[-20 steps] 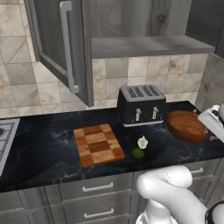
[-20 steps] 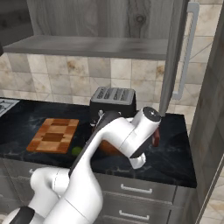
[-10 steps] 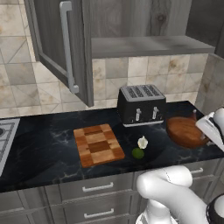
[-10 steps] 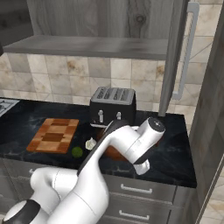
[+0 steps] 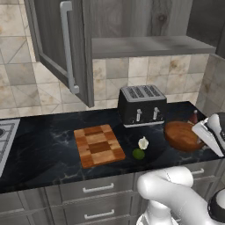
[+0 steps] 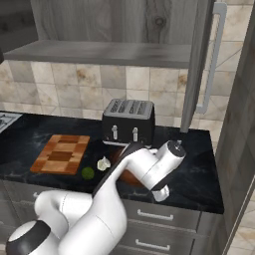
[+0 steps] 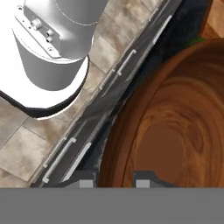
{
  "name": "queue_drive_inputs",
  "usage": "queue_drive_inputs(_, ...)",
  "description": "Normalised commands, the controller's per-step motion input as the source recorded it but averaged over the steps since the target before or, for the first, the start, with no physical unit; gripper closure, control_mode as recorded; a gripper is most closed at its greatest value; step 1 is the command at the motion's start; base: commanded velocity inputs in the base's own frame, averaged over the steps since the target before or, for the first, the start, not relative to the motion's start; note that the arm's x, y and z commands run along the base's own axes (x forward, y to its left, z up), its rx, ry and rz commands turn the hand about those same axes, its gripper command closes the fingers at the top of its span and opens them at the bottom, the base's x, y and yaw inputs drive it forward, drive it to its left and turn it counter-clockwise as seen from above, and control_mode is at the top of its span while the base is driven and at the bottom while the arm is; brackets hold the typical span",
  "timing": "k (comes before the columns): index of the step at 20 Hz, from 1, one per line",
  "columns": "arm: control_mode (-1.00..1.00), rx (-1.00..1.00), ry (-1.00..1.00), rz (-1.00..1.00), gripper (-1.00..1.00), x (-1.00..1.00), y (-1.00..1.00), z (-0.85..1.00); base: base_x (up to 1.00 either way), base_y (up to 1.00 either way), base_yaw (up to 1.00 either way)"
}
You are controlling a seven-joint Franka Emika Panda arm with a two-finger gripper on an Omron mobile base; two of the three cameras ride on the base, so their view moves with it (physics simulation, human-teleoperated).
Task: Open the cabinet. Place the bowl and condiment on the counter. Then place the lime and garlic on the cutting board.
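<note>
**Bowl gripped at the rim, low over the desk's right end**

Fingers clamped narrow on the bowl, one tip either side of its near rim in the hand view. Wide, round, reddish-brown wood with swirling grain and a darker flat bottom. Sits right of the toaster, at or just above the black veined desk; contact unclear. Small dark condiment bottle just behind it. White garlic and green lime close together on the desk, between bowl and checkered cutting board, off the board. Cabinet doors swung open, shelf bare.
</note>
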Motion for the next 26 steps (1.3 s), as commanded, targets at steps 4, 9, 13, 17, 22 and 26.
queue_drive_inputs(4,-1.00,0.00,0.00,0.00,1.00,0.38,0.00,-0.32,0.00,0.00,0.00)
queue_drive_inputs(9,-1.00,0.00,0.00,0.00,1.00,0.33,0.00,-0.29,0.00,0.00,0.00)
queue_drive_inputs(13,-1.00,0.00,0.00,0.00,1.00,0.29,0.00,-0.29,0.00,0.00,0.00)
queue_drive_inputs(17,-1.00,0.00,-0.01,0.00,1.00,0.25,0.00,-0.29,0.00,0.00,0.00)
queue_drive_inputs(22,-1.00,0.00,-0.05,0.00,1.00,0.07,0.00,-0.17,0.00,0.00,0.00)
queue_drive_inputs(26,-1.00,0.00,-0.10,0.00,-1.00,0.00,0.00,0.00,0.00,0.00,0.00)
